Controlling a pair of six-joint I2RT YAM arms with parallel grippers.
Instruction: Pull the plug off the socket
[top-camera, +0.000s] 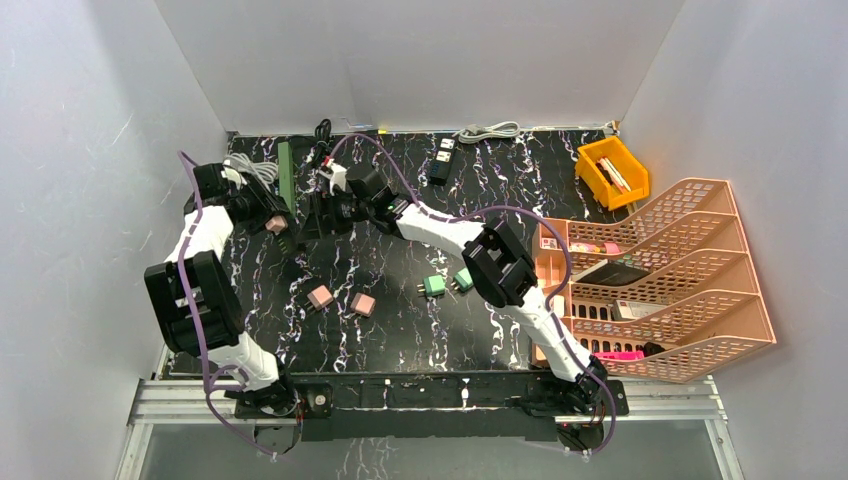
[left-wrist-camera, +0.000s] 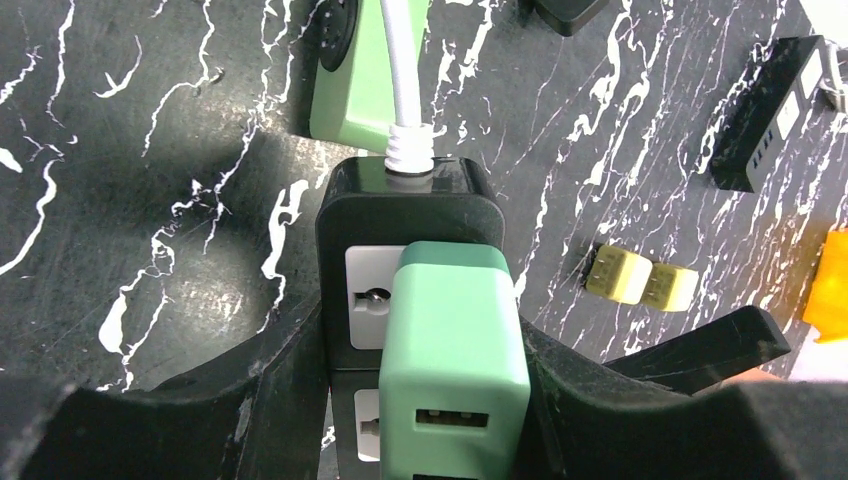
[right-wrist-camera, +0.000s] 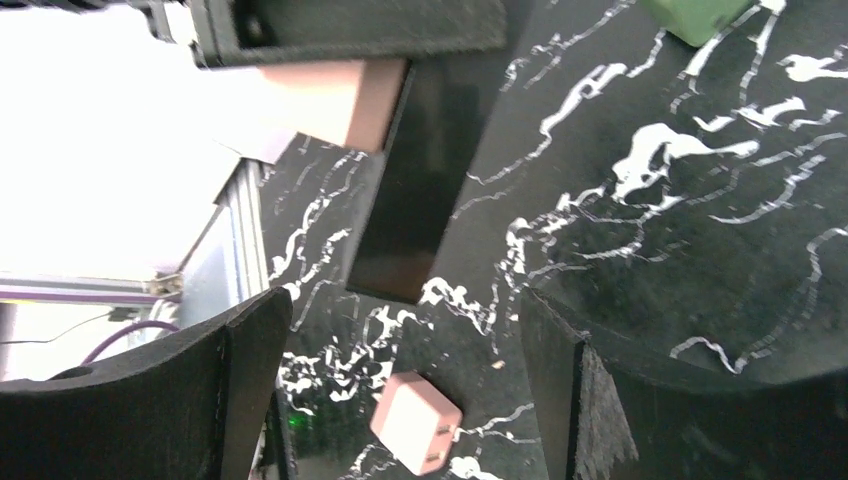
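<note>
In the left wrist view a mint-green plug (left-wrist-camera: 455, 340) sits in a black socket strip (left-wrist-camera: 400, 200) that has a white cord (left-wrist-camera: 405, 60). My left gripper (left-wrist-camera: 425, 335) is shut around the strip: the left finger (left-wrist-camera: 280, 390) presses the strip's side and the right finger presses its other side. In the top view the left gripper (top-camera: 272, 218) is at the far left, with the right gripper (top-camera: 335, 203) next to it over a black strip (top-camera: 318, 220). My right gripper (right-wrist-camera: 405, 320) is open and empty above the table. A pink plug (right-wrist-camera: 330, 100) is stuck to a black strip (right-wrist-camera: 420, 180) ahead of it.
A green strip (top-camera: 285, 172) lies by the left gripper. Loose pink plugs (top-camera: 320, 297) and green plugs (top-camera: 435, 286) lie mid-table, and one pink plug (right-wrist-camera: 415, 422) shows under the right gripper. Another black strip (top-camera: 441, 160), an orange bin (top-camera: 612, 172) and pink file racks (top-camera: 660, 270) stand to the right.
</note>
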